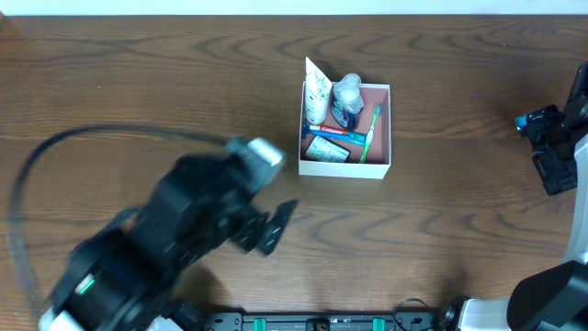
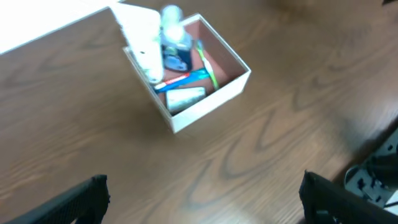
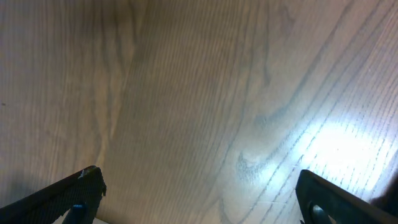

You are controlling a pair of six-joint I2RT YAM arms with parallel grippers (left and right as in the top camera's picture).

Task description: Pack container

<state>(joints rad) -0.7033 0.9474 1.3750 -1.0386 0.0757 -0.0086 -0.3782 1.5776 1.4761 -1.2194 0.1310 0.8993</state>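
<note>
Wood-grain counter (image 1: 184, 74), container (image 1: 344, 169) near far edge, filled. Likely light, thin card walls, crushable: hold by opposite walls. Left hand (image 2: 204, 180), right hand (image 3: 199, 174) both spread, empty.

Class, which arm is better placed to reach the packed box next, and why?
Probably left. The left gripper sits nearer the container, open, and its wrist camera sees it; the right gripper sees only table.

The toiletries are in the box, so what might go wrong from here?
The white tube pokes above the wall of the container, so a bump may tip it out. The left gripper, open, hangs near the box's corner; a wide swing might shove it.
</note>
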